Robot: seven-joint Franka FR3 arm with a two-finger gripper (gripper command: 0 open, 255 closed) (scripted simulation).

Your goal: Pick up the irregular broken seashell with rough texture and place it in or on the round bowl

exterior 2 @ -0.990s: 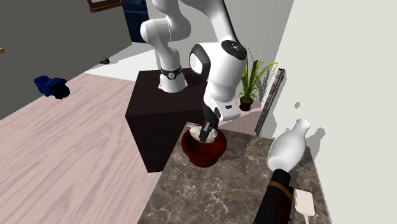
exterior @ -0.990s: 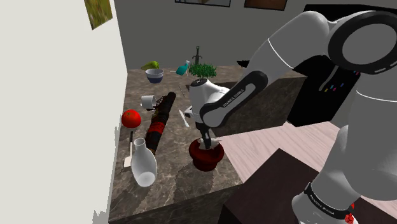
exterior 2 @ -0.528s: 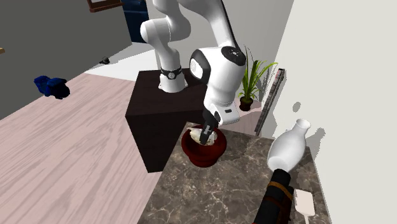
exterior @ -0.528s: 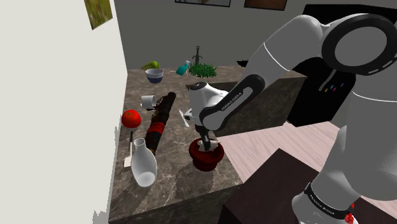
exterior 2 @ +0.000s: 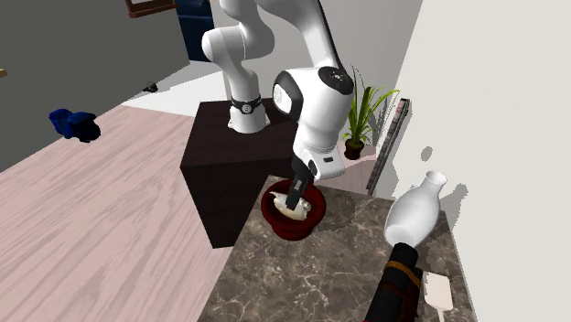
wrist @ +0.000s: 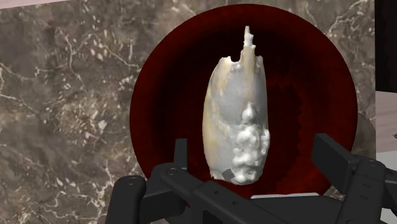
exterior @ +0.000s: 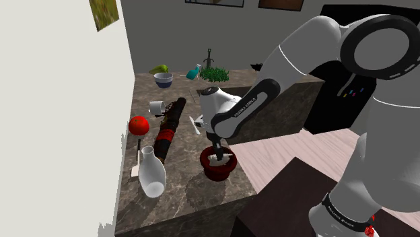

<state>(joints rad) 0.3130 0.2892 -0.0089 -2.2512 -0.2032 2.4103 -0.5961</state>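
The rough, off-white broken seashell (wrist: 236, 127) lies inside the round dark red bowl (wrist: 153, 108), pointed end away from the hand. My gripper (wrist: 251, 149) hangs just above it, open, with the black fingers (wrist: 180, 153) standing apart on either side of the shell and touching nothing. In the shoulder view the bowl (exterior: 217, 171) sits near the counter's front right corner with the shell (exterior: 219, 160) in it and the gripper (exterior: 216, 152) over it. The second exterior view shows the shell (exterior 2: 289, 210) resting in the bowl (exterior 2: 291, 225) below the gripper (exterior 2: 295, 195).
On the marble counter (exterior: 188, 195) stand a white vase (exterior: 151, 176), a red round fruit (exterior: 138, 125), a long black and red roll (exterior: 168, 128), a white cup (exterior: 157, 106), a blue-grey bowl (exterior: 163, 79) and green herbs (exterior: 214, 74). The counter's edge runs right beside the red bowl.
The hand came down a little over the bowl, then its fingers spread apart. The shell left them and now rests lower in the bowl.
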